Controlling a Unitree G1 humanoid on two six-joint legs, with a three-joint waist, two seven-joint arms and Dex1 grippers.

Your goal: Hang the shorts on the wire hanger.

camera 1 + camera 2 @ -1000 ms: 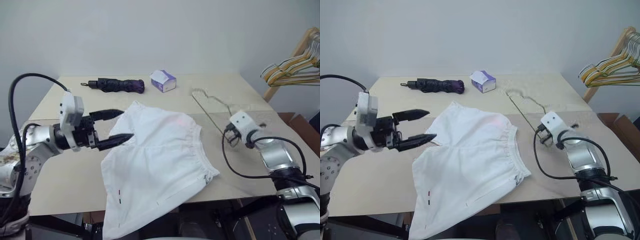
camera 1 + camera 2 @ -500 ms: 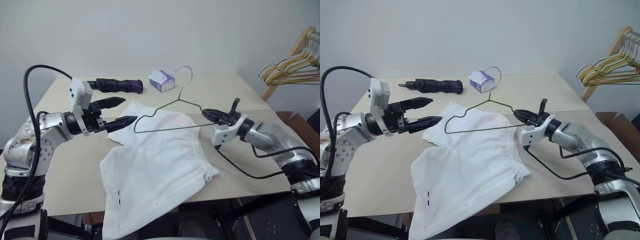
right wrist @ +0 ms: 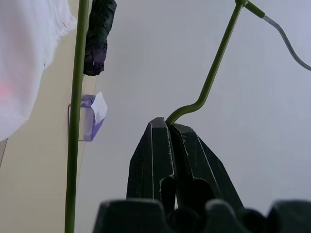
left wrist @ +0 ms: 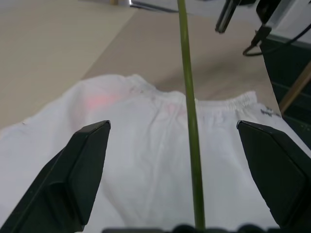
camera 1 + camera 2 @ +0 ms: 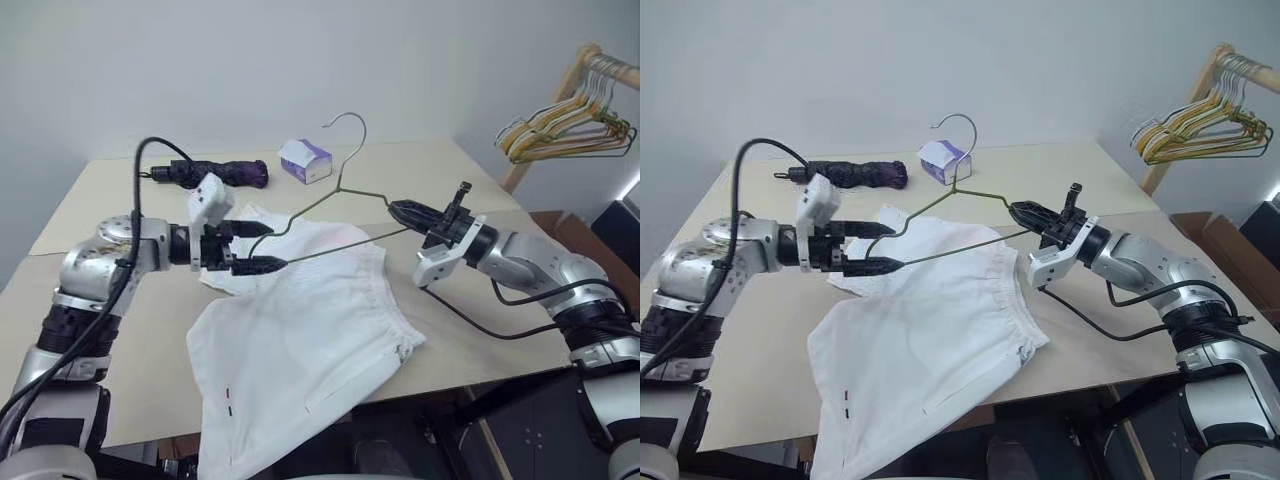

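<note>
The table carries everything, and on it the shorts lie spread flat, waistband toward the right arm, 1 leg draping over the near edge. They are not on the hanger at all, so the main part of the task is judged to be ahead.

Above them, the wire hanger is off the table and in the air, hook up, its long bottom wire running across over the upper part of the shorts. That much is done: the hanger is picked up and presented.

The right tool has its 2 black fingers pinched shut on the hanger's right-hand corner; the right wrist view shows the bent wire coming out from between the closed fingertips.

The left tool stands wide open at the hanger's other corner. In the left wrist view the green wire passes up between the 2 spread fingers without either visibly touching it, with the shorts lying below. It holds nothing.

What seems left: take hold with the left tool, whether of the hanger or the cloth, and feed the shorts over the bottom wire.

At the far edge lie a folded dark umbrella and a small purple-and-white box, both well apart from the work.
</note>
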